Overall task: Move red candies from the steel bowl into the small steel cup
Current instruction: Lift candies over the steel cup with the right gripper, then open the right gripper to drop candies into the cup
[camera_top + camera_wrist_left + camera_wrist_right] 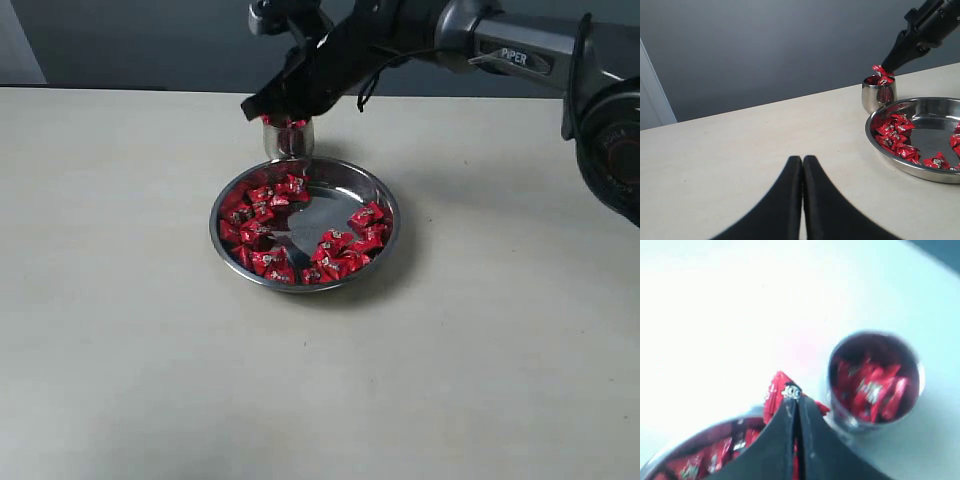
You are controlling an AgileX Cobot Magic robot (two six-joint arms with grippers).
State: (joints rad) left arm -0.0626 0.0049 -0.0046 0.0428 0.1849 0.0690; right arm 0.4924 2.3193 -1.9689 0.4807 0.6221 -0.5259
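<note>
Right pincer [794, 402] reaches in from the far right, clenched on one crinkled red candy [776, 392] at its tips. It is poised beside the mouth of the small shiny steel cup [288, 142], probably to drop the candy in. The cup, partly filled with candies, stands just beyond the far rim of the wide shallow steel bowl [325, 208], so each trip is short. Many red wrapped candies [262, 215] lie in the bowl, mid-desk [120, 330]. Left pincer [802, 162] is pressed closed and empty, well above the desk to the left, clear of the work.
</note>
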